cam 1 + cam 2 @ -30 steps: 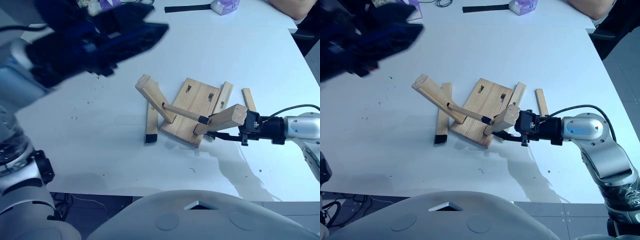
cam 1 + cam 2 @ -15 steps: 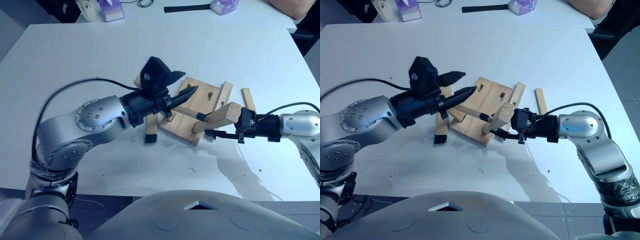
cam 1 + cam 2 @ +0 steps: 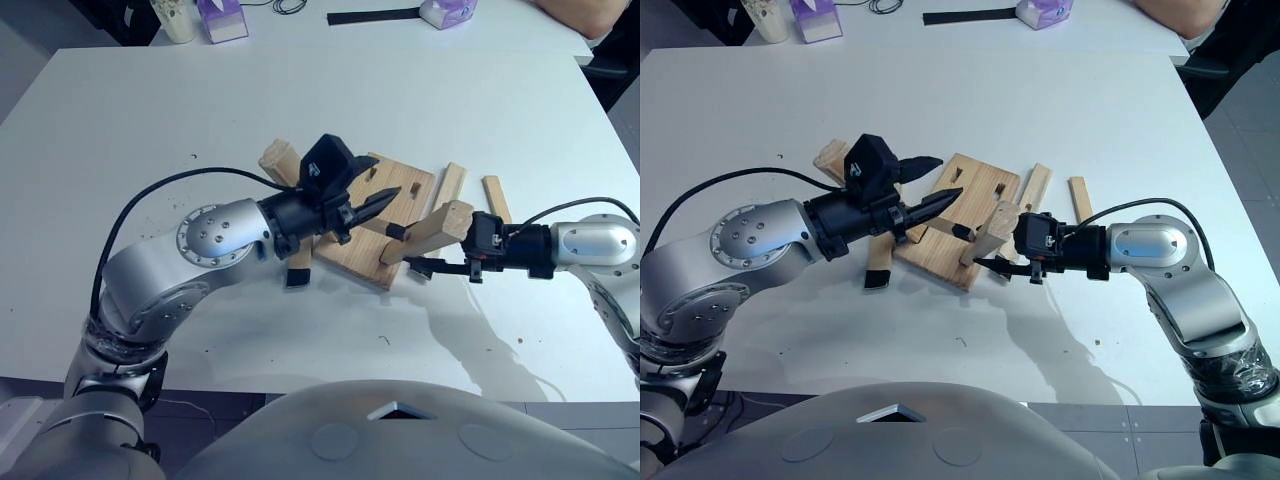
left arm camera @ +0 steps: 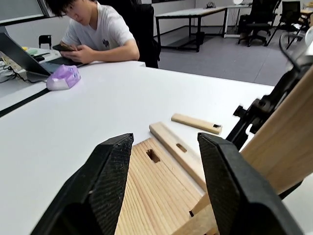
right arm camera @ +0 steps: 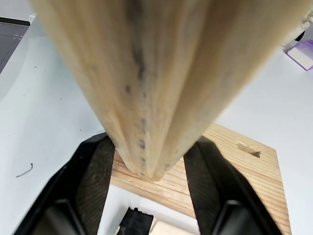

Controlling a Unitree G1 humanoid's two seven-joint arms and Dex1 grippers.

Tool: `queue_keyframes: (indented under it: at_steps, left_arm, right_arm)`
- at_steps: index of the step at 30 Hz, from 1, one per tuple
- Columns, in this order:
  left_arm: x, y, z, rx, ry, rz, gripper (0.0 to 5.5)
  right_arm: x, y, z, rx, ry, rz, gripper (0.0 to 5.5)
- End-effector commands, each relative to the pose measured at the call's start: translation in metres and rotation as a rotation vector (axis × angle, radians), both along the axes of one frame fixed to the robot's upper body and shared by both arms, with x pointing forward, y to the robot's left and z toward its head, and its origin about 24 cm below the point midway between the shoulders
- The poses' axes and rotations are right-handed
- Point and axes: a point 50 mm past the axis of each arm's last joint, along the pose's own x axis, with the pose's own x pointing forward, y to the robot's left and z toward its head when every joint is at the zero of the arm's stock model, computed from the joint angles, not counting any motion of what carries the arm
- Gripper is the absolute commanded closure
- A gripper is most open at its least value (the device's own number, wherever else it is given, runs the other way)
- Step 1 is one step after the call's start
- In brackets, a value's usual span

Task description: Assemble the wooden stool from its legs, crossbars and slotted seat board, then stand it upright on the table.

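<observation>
The slotted seat board (image 3: 362, 257) lies flat mid-table. My right gripper (image 3: 432, 247) is shut on a wooden leg (image 3: 432, 226) tilted above the board's near right corner; in the right wrist view the leg (image 5: 146, 73) runs between the dark fingers (image 5: 93, 181). A crossbar joins it to a second leg (image 3: 276, 160) at the board's left, mostly hidden behind my left arm. My left gripper (image 3: 938, 180) hovers open over the board, beside the held leg (image 4: 288, 142), its fingers (image 4: 105, 186) apart with nothing between them.
A slotted loose leg (image 3: 450, 186) and a short crossbar (image 3: 496, 197) lie right of the board. A black-tipped leg (image 3: 297, 266) lies at its left. Tissue packs (image 3: 446, 12), a black strap (image 3: 372, 16) and a cup (image 3: 176, 18) line the far edge.
My left arm swung down from the upper left and now holds its open gripper over the seat board. The right gripper carried the leg assembly slightly left.
</observation>
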Motion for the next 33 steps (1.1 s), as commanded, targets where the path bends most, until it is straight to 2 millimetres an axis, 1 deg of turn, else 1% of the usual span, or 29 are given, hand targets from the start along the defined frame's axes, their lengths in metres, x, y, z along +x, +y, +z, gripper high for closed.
queue_keyframes:
  at_steps: [1, 4, 6, 10, 12, 15, 21, 28, 33]
  left_arm:
    - [0.001, 0.003, -0.018, 0.071, -0.008, 0.005, 3.06]
    - [0.000, 0.000, -0.027, 0.093, -0.039, -0.010, 3.06]
    - [-0.002, -0.005, -0.034, 0.093, -0.052, -0.026, 3.06]
    - [-0.007, -0.018, -0.059, 0.112, -0.054, -0.036, 3.06]
    - [-0.006, -0.022, -0.066, 0.104, -0.054, -0.022, 3.06]
    - [0.000, -0.020, -0.066, 0.092, -0.069, 0.011, 3.06]
    - [0.011, -0.008, -0.057, 0.093, -0.114, 0.039, 3.06]
    - [0.016, -0.007, -0.051, 0.085, -0.133, 0.033, 3.06]
    - [0.016, -0.008, -0.050, 0.089, -0.136, 0.014, 3.06]
  right_arm:
    - [0.000, 0.006, 0.009, 0.020, -0.020, 0.034, 3.35]
    - [0.000, 0.007, 0.011, 0.027, -0.017, 0.034, 3.35]
    - [0.001, 0.008, 0.012, 0.039, -0.010, 0.037, 3.35]
    - [0.002, 0.011, 0.014, 0.047, 0.001, 0.053, 3.35]
    - [0.002, 0.012, 0.014, 0.044, 0.007, 0.062, 3.35]
    - [0.001, 0.010, 0.014, 0.033, 0.013, 0.073, 3.35]
    - [-0.005, 0.006, 0.007, -0.022, 0.016, 0.082, 3.35]
    - [-0.012, 0.019, -0.001, -0.016, 0.018, 0.122, 3.35]
    - [-0.009, 0.026, -0.002, 0.009, 0.010, 0.115, 3.36]
